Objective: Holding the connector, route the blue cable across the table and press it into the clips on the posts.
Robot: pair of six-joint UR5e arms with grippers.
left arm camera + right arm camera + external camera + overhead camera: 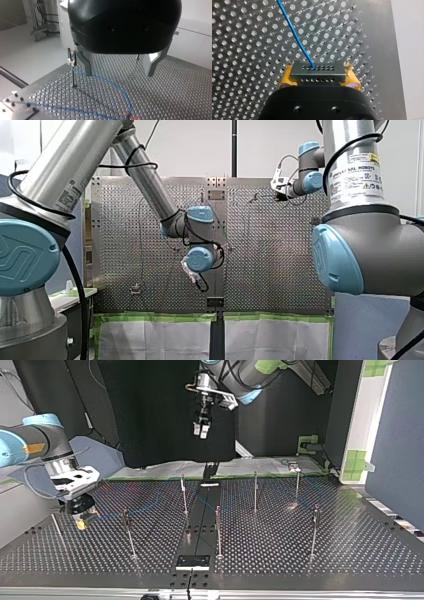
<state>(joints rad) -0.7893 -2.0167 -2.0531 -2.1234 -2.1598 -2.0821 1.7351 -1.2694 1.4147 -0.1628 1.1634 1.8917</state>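
Note:
My right gripper (319,79) is shut on a grey connector (317,71), with its yellow pads (286,77) on either side. The thin blue cable (294,30) leaves the connector and runs ahead over the perforated table. In the top view my right gripper (82,521) is low over the table at the left. My left gripper (202,432) hangs high at the back centre, open and empty. In the left wrist view its metal fingers (87,65) stand wide apart above the blue cable (117,87), which curves from a clip on a post (71,60).
Several thin posts stand on the perforated table (350,545), among them post (183,492), post (217,530) and post (315,530). A dark centre strip (200,525) runs to a small plate at the near edge. Green-taped panels line the far side.

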